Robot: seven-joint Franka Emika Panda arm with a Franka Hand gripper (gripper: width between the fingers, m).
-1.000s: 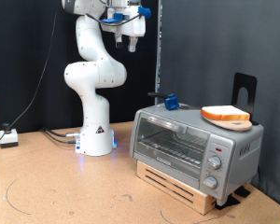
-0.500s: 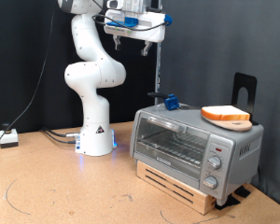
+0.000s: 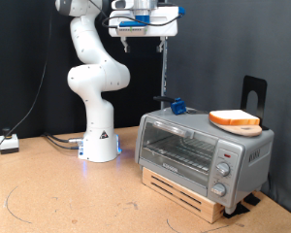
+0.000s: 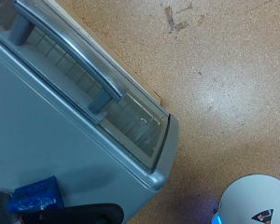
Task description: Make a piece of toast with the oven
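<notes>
The oven (image 3: 199, 150) is a silver-grey box with its glass door shut, standing on a wooden pallet at the exterior view's right. The piece of toast (image 3: 235, 119), pale on top with an orange-brown crust, lies on the oven's roof at its right end. My gripper (image 3: 145, 31) is high at the exterior view's top, well above and left of the oven, holding nothing that shows. The wrist view looks down on the oven's roof (image 4: 56, 131) and door handle (image 4: 70, 51). My fingers do not show there, and the toast is out of that view.
A small blue object (image 3: 177, 105) sits on the oven's back left corner and also shows in the wrist view (image 4: 35, 196). A thin light grey pole (image 3: 165, 78) rises behind it. A black stand (image 3: 253, 92) is behind the toast. The white arm base (image 3: 100, 146) stands left of the oven.
The hand has swung towards the exterior view's right, turning as it went. The oven and the toast have not moved.
</notes>
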